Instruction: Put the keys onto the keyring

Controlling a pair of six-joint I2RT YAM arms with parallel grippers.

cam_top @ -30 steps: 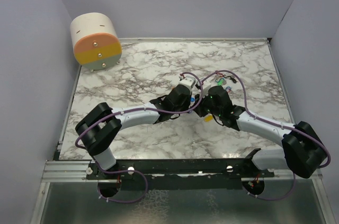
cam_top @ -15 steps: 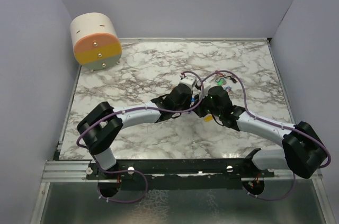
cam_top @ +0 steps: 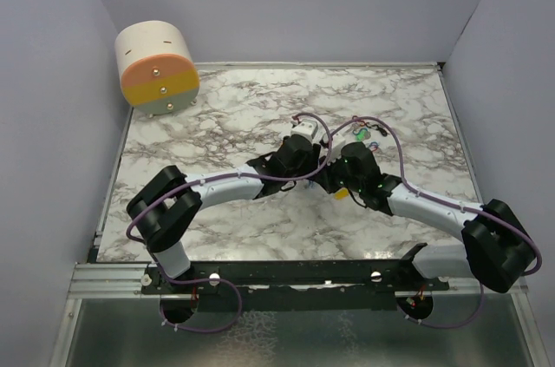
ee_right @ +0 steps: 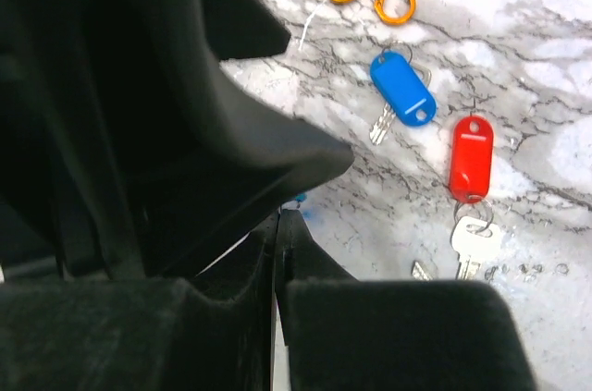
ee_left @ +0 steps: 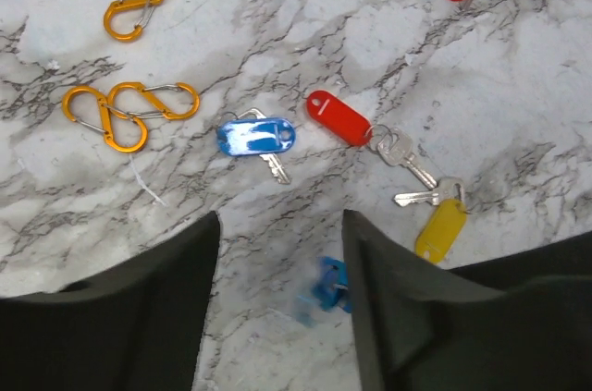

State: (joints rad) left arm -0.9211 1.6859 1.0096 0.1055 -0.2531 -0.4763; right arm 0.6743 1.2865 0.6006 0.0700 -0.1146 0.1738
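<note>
On marble table, blue-tagged key lies crosswise just ahead of left gripper; red-tagged key slants down-right toward yellow-tagged key. Left jaws half open, empty. Right gripper jaws closed tight, hold unclear.

Left arm, right arm wrist to wrist over marble table, yellow key near.
</note>
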